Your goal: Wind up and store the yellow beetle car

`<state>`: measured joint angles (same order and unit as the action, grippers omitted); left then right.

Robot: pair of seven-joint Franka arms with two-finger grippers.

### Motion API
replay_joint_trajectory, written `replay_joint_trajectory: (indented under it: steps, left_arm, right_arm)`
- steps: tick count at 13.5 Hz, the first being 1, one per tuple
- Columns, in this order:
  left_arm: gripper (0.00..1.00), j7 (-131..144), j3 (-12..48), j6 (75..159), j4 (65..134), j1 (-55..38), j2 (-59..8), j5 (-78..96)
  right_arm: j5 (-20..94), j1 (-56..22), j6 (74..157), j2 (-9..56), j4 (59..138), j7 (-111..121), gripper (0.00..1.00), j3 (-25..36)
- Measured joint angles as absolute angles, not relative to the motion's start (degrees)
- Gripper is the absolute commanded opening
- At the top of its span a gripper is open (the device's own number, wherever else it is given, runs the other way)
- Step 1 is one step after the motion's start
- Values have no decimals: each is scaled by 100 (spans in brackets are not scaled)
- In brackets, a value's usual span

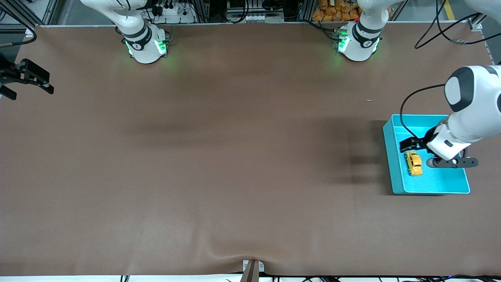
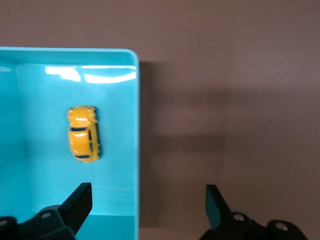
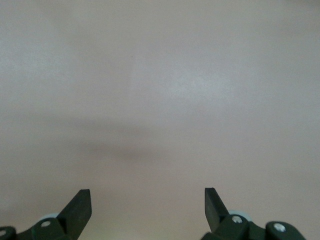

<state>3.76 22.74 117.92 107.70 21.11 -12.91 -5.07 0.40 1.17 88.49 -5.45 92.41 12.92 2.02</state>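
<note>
The yellow beetle car lies on its wheels on the floor of the turquoise bin, at the left arm's end of the table. My left gripper hangs open and empty above the bin. It straddles the bin wall that faces the right arm's end, and the car sits apart from both fingers. My right gripper waits open over bare table at the right arm's end, holding nothing.
The brown table mat fills the middle. A tiny pale scrap lies on it, farther from the front camera than the bin. A black cable from the left arm loops above the bin. A bracket sits at the table's near edge.
</note>
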Motion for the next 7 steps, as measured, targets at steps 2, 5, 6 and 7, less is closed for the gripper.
replay_joint_trajectory:
  steps: [2, 5, 6, 7]
  left_arm:
    - [100, 755, 2607, 11610, 10644, 2103, -1251, -507]
    - [100, 946, 2943, 11252, 10562, 2099, -980, -507]
    - [100, 946, 2961, 11066, 10504, 2103, -827, -507]
    - [100, 927, 2955, 10816, 10393, 2119, -668, -507]
  right_arm:
    - [36, 119, 8849, -545, 9241, 1292, 100, 204]
    - [34, 129, 8849, -545, 9234, 1292, 100, 205]
    - [34, 145, 8849, -545, 9223, 1292, 100, 206]
    - [34, 161, 8849, -546, 9210, 1292, 100, 206]
